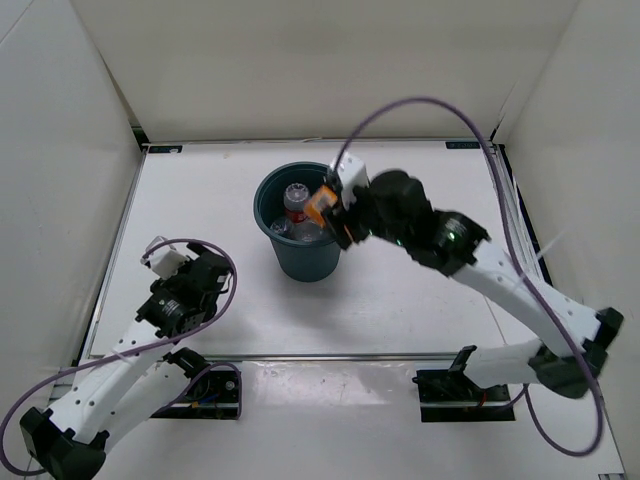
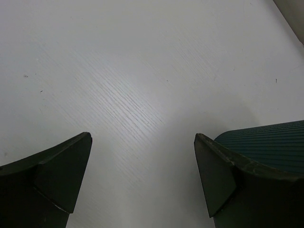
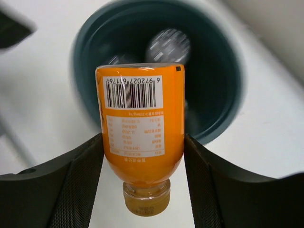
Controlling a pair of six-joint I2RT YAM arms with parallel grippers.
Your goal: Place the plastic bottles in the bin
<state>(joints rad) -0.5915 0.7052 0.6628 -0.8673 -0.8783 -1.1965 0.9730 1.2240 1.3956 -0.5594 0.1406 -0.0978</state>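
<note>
One orange bottle (image 3: 140,128) over bin (image 1: 305,262)

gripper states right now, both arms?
Left gripper: open, holding nothing.
Right gripper: closed on the orange bottle, above the bin.

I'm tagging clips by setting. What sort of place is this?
Likely a robotics lab test cell: a white table boxed in by plain white panels, a left arm and right arm bolted at its near edge, and a bin standing on it.
</note>
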